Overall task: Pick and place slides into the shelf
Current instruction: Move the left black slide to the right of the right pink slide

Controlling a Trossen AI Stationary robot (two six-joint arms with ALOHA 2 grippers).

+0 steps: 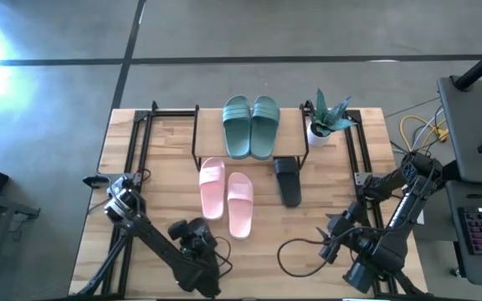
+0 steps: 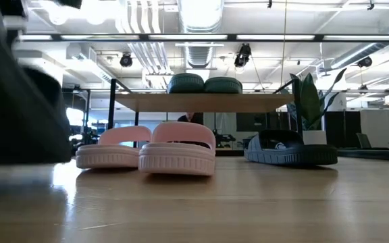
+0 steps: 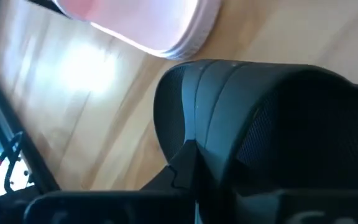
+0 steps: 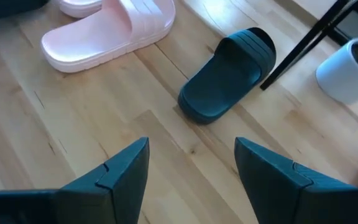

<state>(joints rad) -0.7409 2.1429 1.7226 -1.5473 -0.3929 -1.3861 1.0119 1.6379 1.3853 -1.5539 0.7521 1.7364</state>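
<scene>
Left fingers (image 1: 197,237) clamp a black slide (image 3: 272,124) beside pink slides (image 1: 228,197); right fingers (image 4: 191,168) apart.

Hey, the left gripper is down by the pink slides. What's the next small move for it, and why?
Probably lift the left gripper a little, straight up. It looks shut on a dark ribbed thing, likely the second black slide, low over the table and close to a pink slide. Rising first should keep it from dragging into that. The right gripper waits open.
</scene>
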